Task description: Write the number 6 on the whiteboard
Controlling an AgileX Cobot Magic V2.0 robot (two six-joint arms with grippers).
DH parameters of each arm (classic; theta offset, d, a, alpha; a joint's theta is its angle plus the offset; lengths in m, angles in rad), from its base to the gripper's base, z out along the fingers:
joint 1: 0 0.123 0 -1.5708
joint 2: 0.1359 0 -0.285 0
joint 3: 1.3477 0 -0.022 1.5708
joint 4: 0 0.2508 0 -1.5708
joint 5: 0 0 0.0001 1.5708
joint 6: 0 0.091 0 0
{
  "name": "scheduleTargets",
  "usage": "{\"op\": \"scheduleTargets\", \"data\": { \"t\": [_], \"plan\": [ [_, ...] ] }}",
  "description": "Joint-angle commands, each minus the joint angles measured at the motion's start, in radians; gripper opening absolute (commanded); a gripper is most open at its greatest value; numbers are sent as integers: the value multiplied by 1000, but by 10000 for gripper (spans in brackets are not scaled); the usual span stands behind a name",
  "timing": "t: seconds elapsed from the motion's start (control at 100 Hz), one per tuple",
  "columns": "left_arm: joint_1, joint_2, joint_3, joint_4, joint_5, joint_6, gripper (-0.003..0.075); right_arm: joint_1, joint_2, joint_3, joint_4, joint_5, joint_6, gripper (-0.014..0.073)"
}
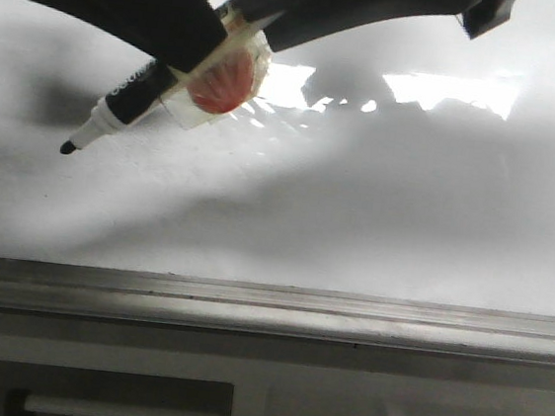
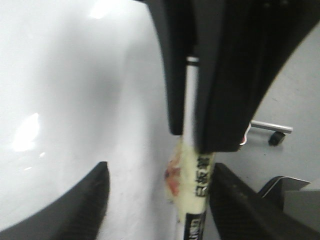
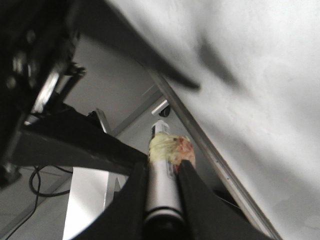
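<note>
1. Marker (image 1: 130,103) in the upper left of the front view, slanted, black tip (image 1: 68,147) pointing down-left toward the whiteboard (image 1: 377,209); angled that way, presumably, so the nib meets the glossy surface rather than the barrel.
2. Right gripper (image 3: 162,172) closed narrowly on the marker barrel, one finger on each side, just below a wrap of yellowish, red-stained tape (image 1: 227,78); the wrap probably there to thicken the barrel and stop slipping.
3. Left gripper (image 2: 159,170) spread wide, the marker passing between its fingers, closer to one of them; contact with that finger impossible to judge.
4. Both arms crowded along the top of the front view, casting broad shadows over the board.
5. No number 6 visible anywhere on the board: only white surface, glare patches at upper centre and right, and the grey ledge (image 1: 267,311) across the lower frame.
6. Tip against the board or just off it: cannot tell. Writing apparently not begun; first stroke likely to start near the tip's present spot.
</note>
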Motion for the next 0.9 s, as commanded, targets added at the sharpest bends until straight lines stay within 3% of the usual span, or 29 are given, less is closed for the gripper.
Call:
{"op": "scheduleTargets", "data": {
  "t": [0.0, 0.18, 0.48, 0.74, 0.89],
  "plan": [
    [55, -49, -38, -63, -43, -14, 543, 2, -59, 9, 56, -65, -14, -50],
    [239, -141, -8, -146, 15, -14, 522, 2, -201, 119, 56, -238, -26, -50],
    [543, -316, 158, -302, -35, -5, 522, -2, -382, 193, 52, -553, -35, -50],
    [574, -363, 177, -313, -35, -3, 512, -4, -319, 193, 48, -642, -35, -50],
    [574, -363, 177, -315, -40, -3, 512, -4, -255, 193, 33, -624, -35, -50]
  ]
}}
